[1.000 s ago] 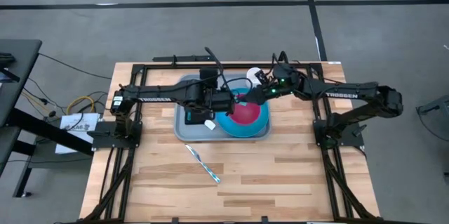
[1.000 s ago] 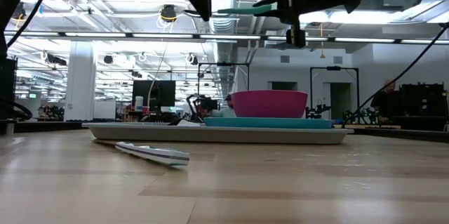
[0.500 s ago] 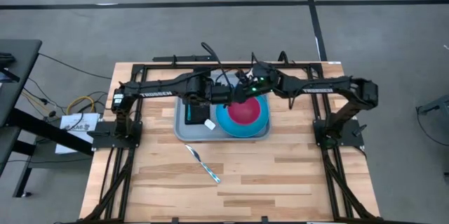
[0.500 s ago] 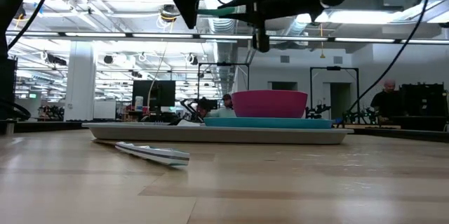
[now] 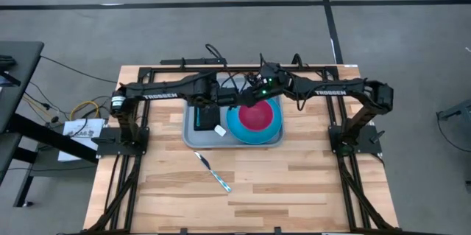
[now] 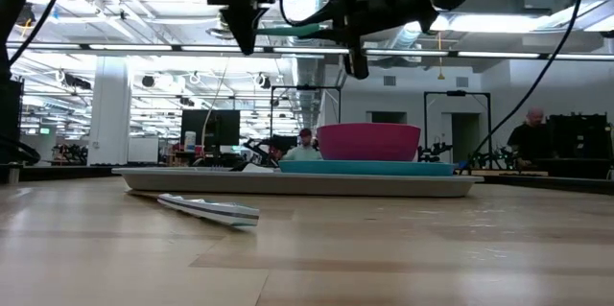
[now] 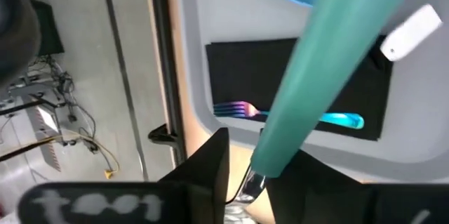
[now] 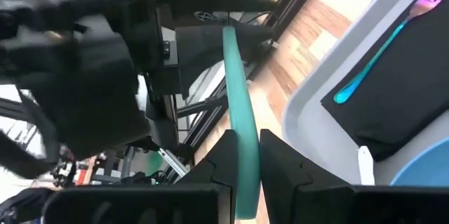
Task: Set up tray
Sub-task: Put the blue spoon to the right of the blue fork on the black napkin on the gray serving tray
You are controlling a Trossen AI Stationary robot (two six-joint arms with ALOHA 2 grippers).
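The grey-blue tray [image 5: 193, 141] lies on the wooden table. It carries a blue plate [image 5: 274, 130] with a pink bowl [image 5: 256, 116], and a black napkin [image 5: 200, 114] on which a teal-handled fork [image 7: 280, 115] lies. Above the tray my right gripper [image 8: 244, 175] is shut on a teal-handled utensil [image 6: 293, 30]. The utensil's metal end [image 7: 245, 187] lies between the fingers of my left gripper [image 7: 263, 182]. That gripper is open, and a sliver of table shows beside one finger [image 7: 210, 164]. My right gripper pinches the utensil's teal handle [image 8: 237, 147] between its two fingers, coming nearly level from the table's right side. The handle runs forward out of the fingers, along them, toward my left gripper. The utensil hangs clear above the tray.
Another utensil [image 5: 213, 171] lies loose on the wood, nearer the table's near edge than the tray. A white tag [image 7: 412, 31] rests on the napkin's edge. Black frame rails [image 5: 184, 62] run along the table's far edge and sides.
My right gripper has carried the teal-handled utensil toward the table's left, from over the bowl to my left gripper above the tray. My left gripper has drawn back a little toward the table's left and tipped, and the two now meet.
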